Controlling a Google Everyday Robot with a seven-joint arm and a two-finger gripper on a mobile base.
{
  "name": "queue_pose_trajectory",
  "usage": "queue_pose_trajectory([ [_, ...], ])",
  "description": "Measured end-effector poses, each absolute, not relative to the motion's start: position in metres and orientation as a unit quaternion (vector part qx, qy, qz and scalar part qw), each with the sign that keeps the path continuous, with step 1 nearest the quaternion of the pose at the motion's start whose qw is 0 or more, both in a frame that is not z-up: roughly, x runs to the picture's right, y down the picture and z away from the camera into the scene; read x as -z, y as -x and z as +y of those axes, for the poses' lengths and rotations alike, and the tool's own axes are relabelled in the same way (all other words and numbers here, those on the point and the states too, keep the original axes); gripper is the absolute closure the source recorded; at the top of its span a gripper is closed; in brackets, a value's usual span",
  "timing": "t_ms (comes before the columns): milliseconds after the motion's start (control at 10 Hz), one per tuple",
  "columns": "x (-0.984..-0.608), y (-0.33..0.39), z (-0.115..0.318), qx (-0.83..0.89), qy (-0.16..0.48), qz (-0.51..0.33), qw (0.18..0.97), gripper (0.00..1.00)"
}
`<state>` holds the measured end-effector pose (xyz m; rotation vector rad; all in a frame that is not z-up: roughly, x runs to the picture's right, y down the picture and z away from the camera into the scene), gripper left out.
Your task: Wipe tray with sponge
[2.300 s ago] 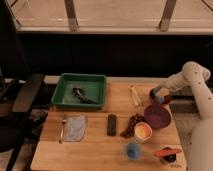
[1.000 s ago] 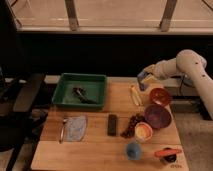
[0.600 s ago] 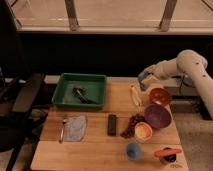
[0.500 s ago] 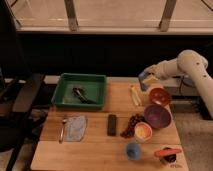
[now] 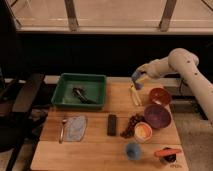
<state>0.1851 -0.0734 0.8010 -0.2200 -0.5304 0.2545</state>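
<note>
The green tray (image 5: 63,93) sits at the back left of the wooden table, with a dark utensil (image 5: 83,94) lying inside it. My gripper (image 5: 138,80) hangs in the air above the table's back edge, to the right of the tray and well apart from it. It is shut on the small blue-grey sponge (image 5: 136,76), which sticks out on its left side. The white arm (image 5: 175,60) reaches in from the right.
Under the gripper lies a pale yellow stick-shaped item (image 5: 134,95). A red bowl (image 5: 160,96), a purple bowl (image 5: 157,116), an orange-filled cup (image 5: 143,131), grapes (image 5: 132,125), a black bar (image 5: 112,124), a blue cup (image 5: 133,150), a pale-blue cloth (image 5: 76,126) and a spoon (image 5: 62,131) fill the table.
The arm rose from the red bowl to the air at the back edge. Over the last second it has moved briskly left, toward the tray.
</note>
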Motion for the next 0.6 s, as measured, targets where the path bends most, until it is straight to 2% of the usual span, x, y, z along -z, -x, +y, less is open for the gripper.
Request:
queue_pose_trajectory([
  [600,-0.802,-0.034,-0.088,-0.02,0.123,-0.339,0.933,1.0],
])
